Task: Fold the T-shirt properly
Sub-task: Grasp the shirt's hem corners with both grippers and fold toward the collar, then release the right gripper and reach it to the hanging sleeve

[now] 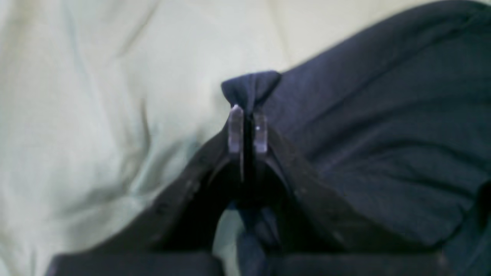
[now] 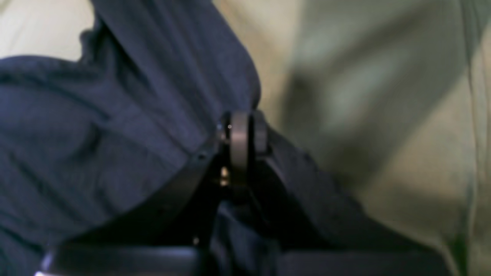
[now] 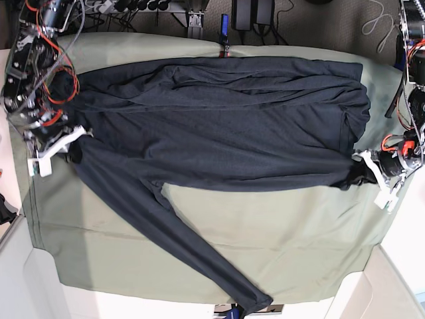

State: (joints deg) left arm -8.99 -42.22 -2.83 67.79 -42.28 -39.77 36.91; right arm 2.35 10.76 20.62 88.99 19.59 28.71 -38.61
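Note:
The dark navy T-shirt [image 3: 219, 126] lies spread across the table, with one long sleeve [image 3: 199, 259] running down to the front edge. My left gripper [image 1: 247, 113] is shut on a pinched tuft of the shirt's edge [image 1: 251, 86]. In the base view it is at the shirt's right end [image 3: 362, 174]. My right gripper [image 2: 243, 128] is shut on a fold of the shirt [image 2: 115, 115]. In the base view it is at the shirt's left end [image 3: 74, 149]. Both hold the fabric well above the table.
The olive-green table cloth [image 3: 279, 239] [image 1: 96, 115] covers the table under the shirt and is wrinkled near both grippers. Cables and black boxes [image 3: 249, 13] sit behind the back edge. The table's white front corners [image 3: 40, 286] show below.

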